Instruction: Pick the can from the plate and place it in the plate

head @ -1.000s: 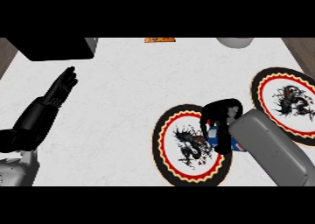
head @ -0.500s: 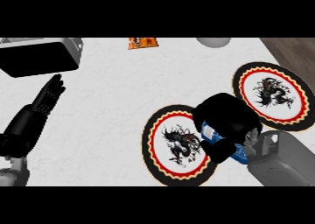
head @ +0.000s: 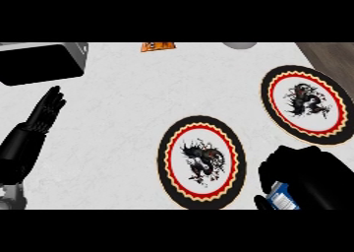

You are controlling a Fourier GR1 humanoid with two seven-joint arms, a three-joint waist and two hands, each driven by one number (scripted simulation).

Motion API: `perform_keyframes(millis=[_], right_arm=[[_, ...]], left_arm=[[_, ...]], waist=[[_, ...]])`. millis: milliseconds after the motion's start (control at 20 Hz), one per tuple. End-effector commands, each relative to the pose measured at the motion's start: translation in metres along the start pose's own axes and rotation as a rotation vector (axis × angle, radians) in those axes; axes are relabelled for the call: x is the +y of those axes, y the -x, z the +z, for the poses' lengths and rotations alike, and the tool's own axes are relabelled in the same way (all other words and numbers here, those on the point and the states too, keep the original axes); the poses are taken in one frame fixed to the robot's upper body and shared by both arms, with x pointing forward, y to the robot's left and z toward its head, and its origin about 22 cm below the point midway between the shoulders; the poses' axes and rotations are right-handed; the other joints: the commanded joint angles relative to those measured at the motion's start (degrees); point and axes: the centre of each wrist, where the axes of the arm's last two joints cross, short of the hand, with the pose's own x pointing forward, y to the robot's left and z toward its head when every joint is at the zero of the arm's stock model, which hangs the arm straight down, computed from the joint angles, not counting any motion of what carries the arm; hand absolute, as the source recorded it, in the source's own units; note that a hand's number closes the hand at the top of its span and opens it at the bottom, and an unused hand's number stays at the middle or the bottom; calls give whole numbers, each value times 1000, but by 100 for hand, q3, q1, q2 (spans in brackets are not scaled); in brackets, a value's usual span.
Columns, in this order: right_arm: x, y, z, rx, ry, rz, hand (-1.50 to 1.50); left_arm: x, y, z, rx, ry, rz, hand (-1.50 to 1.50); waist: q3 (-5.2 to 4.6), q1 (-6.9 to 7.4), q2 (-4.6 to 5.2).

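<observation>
Start at the lower right of the frame: your right hand (head: 310,177) is curled round the blue can (head: 283,199), of which only a blue and white sliver shows beneath the fingers. The can is off the near plate (head: 201,167) and sits just beside that plate's right rim, which suggests the pick is done and the carry is in hand. At the lower left, your left hand (head: 45,110) rests with fingers straight and together, holding nothing, well apart from the work. Further up and right lies the far plate (head: 307,106), bare and likely the place to set the can. The white marbled counter (head: 122,88) runs to the upper edge, where a dark box (head: 35,61) sits upper left, an orange item (head: 158,46) top centre, and a grey object (head: 240,45) beside it.
</observation>
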Motion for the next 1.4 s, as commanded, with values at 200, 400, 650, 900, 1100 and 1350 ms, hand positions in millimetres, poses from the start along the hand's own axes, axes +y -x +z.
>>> perform_keyframes(millis=[200, 400, 650, 900, 1100, 1350], right_arm=[[-14, 21, 62, 137, 259, 14, 150], [-2, 53, 79, 195, 278, 40, 150], [21, 109, 100, 289, 354, -39, 150], [28, 139, 97, 325, 423, -117, 150], [35, 190, 88, 359, 488, -134, 150], [42, 225, 63, 352, 494, -91, 150]], left_arm=[[-9, -10, -5, -43, 39, 12, 0], [-14, -26, -6, -65, 65, 10, 0], [-29, -18, -21, -84, 114, 9, 0], [-16, -35, -12, -95, 134, 5, 0], [-36, -21, -28, -112, 142, 20, 0], [-27, -18, -29, -111, 144, 14, 0]], waist=[[-7, 282, 143], [-11, 468, 160], [-31, 788, 245], [-36, 987, 254], [-36, 993, 275], [-40, 1023, 275]])
